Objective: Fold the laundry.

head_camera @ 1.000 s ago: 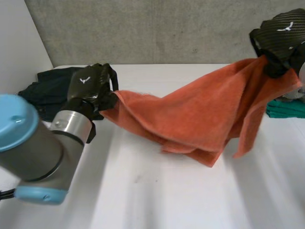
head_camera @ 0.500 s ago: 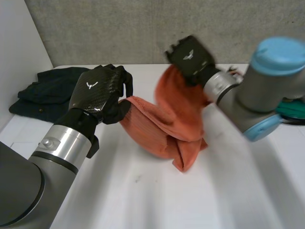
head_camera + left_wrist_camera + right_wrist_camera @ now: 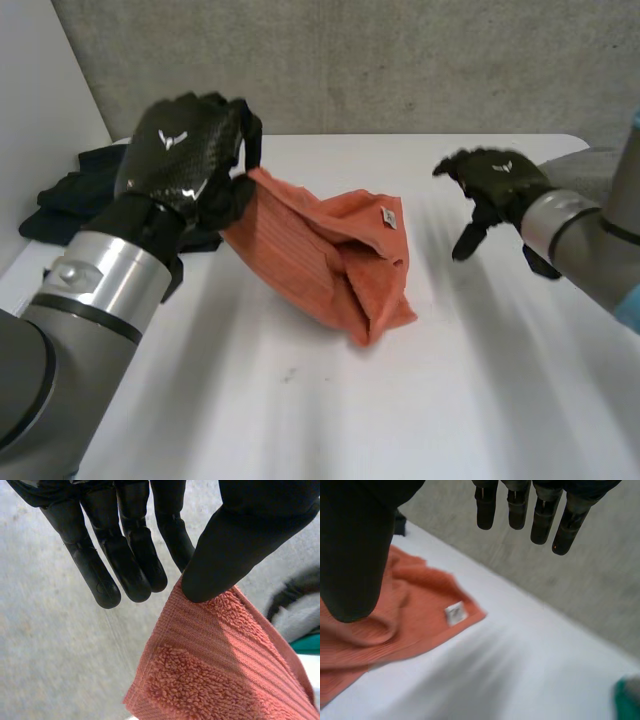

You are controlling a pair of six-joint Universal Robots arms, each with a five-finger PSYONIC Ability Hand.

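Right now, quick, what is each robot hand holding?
Left robot hand: shut, pinching a corner of the orange towel.
Right robot hand: open, holding nothing.

Orange terry towel (image 3: 330, 255) lies bunched mid-table, folded loosely over itself, with ribbed bands across the pile. A small white label (image 3: 389, 217) faces up near its far corner. One corner is raised off the table, pinched in my left hand (image 3: 185, 160). Behind it a dark heap (image 3: 70, 185), probably clothes, lies crumpled at the table's left side.
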